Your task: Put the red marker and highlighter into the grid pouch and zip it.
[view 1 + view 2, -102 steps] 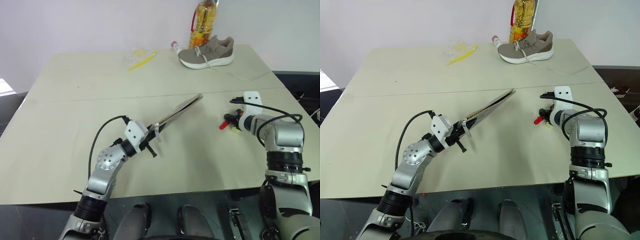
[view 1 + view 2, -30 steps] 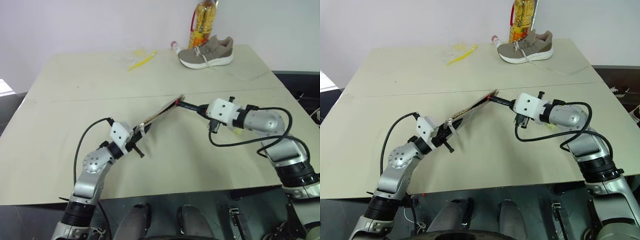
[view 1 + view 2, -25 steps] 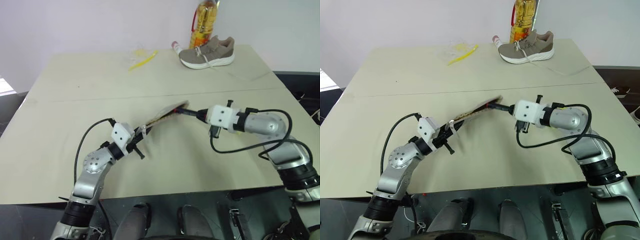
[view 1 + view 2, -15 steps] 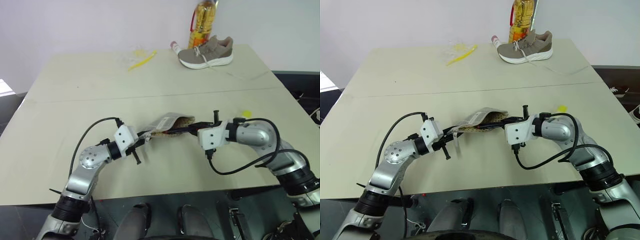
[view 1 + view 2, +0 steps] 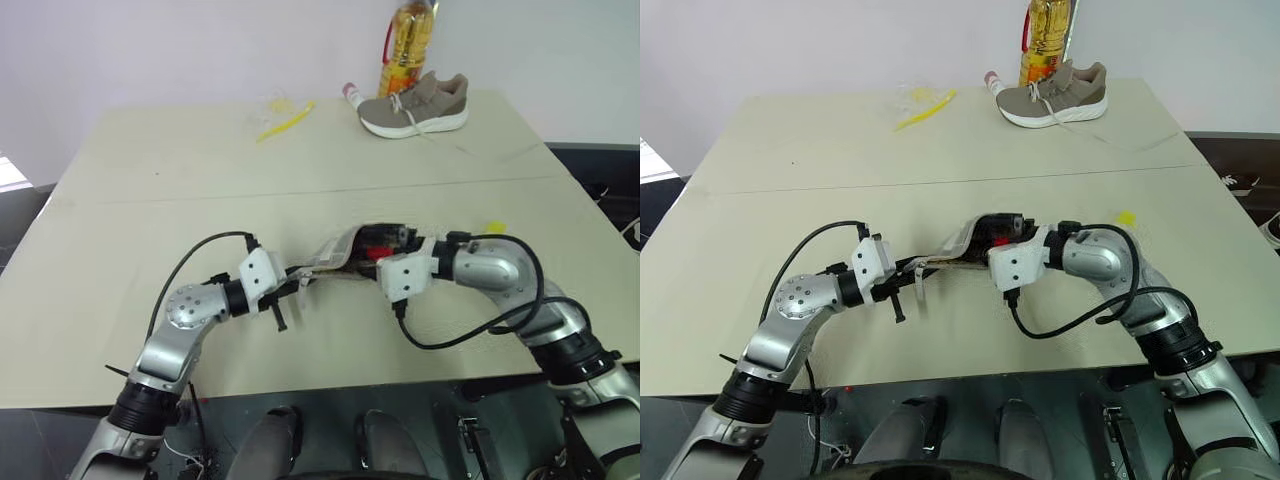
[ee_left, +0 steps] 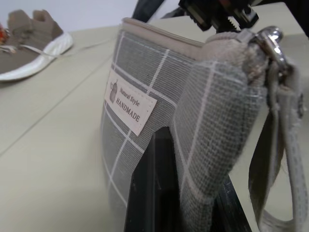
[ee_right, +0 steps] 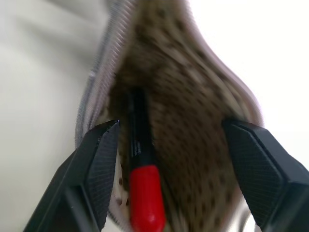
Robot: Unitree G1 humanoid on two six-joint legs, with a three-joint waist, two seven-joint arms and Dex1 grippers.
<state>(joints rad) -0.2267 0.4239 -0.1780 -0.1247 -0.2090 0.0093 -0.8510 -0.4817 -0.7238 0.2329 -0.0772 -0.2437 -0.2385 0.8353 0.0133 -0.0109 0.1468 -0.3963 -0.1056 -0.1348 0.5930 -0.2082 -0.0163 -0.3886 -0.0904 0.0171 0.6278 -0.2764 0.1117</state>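
The left gripper point(image 5: 285, 290) is pinching one end of the grid pouch point(image 6: 145, 96), with its jaws pressed together on the fabric, and it holds the pouch up above the middle of the desk point(image 5: 150, 180), nearer to the front edge. The right gripper point(image 7: 169, 164) has its jaws spread wide at the open mouth of the pouch. Between them the red marker point(image 7: 142, 193) lies inside, with its black end deeper and its red body at the opening. It seems that the fingers do not grip it now.

The highlighter point(image 5: 494, 227) lies on the desk near the right edge, apart from both arms, so this half of the task is not yet done.

The risk I see is that the marker is not deep enough. If the left gripper tilts the pouch mouth downward, the marker could slide out. The pouch could also sag closed when the right gripper leaves, and then the highlighter would be difficult to insert.
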